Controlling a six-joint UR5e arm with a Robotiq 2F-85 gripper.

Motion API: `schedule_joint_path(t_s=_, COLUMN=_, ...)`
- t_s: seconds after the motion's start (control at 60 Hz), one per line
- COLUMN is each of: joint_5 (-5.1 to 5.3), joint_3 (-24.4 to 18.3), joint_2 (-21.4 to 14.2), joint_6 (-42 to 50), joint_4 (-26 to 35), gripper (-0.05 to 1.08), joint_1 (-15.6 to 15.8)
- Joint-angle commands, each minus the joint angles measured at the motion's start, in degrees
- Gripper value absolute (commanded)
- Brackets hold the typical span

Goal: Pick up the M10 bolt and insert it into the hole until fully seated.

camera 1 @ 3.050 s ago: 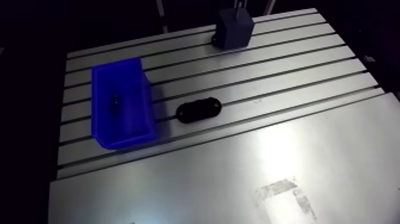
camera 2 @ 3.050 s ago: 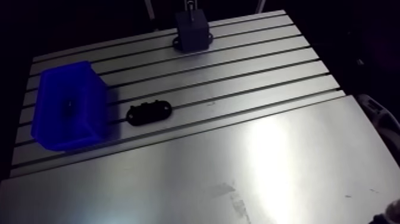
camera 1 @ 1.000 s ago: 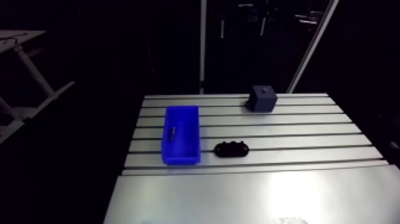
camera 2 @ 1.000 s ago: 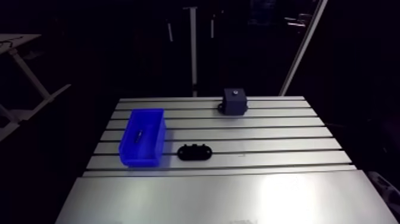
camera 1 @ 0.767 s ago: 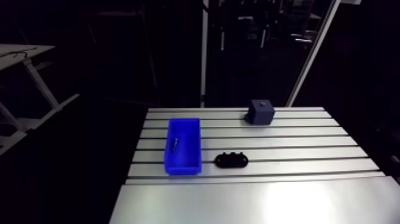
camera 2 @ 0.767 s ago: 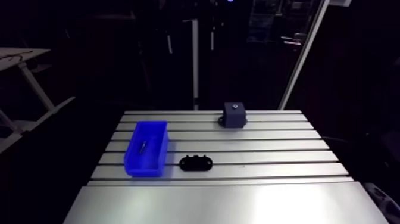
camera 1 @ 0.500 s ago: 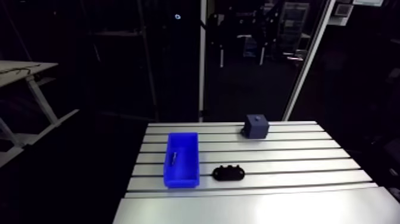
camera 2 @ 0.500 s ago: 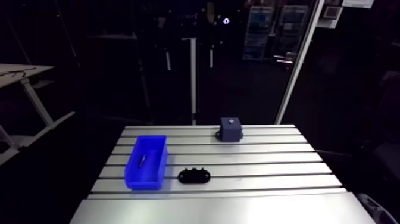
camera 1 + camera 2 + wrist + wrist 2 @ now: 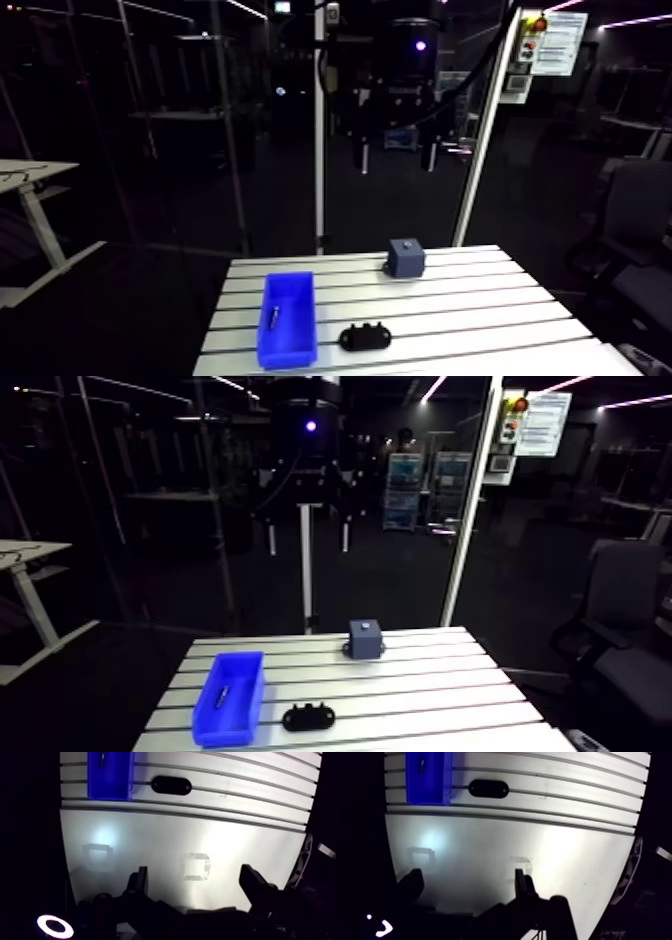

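**A:** Where do we find the bolt?

**B:** We find the bolt [image 9: 272, 317] in the hole on top of the grey block; another piece lies loose on the floor of the blue bin [image 9: 288, 352], about midway along its length. In the arm view, the bin sits by the left edge of the surface [image 9: 480, 300], with its long side running along that edge.

**A:** What else do we record on the surface?

**B:** A black oval piece [image 9: 365, 337] lies flat just beside the bin, toward the middle, not touching it. A grey block [image 9: 406, 262] stands near the far edge, well apart from both. It has a small pale spot on its top face.

**A:** What state do we log for the claw?

**B:** Released. In the wrist view the claw [image 9: 195, 874] hangs over the smooth, unslotted part of the surface. Its two fingers [image 9: 141, 879] are spread wide, and only bare metal shows between them. The bin and the black piece lie well ahead of the claw, which touches neither.
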Motion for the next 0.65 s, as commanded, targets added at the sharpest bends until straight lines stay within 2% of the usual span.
schedule_joint_path(t_s=0.017, joint_5=0.60, joint_3=1.6, joint_2=-1.6, joint_6=-1.1, joint_4=0.3, gripper=0.01, joint_1=-1.3)
schedule_joint_path(t_s=0.65, joint_5=0.51, joint_3=-0.5, joint_2=-0.4, joint_6=-1.9, joint_4=0.0, gripper=0.01, joint_1=-1.2)
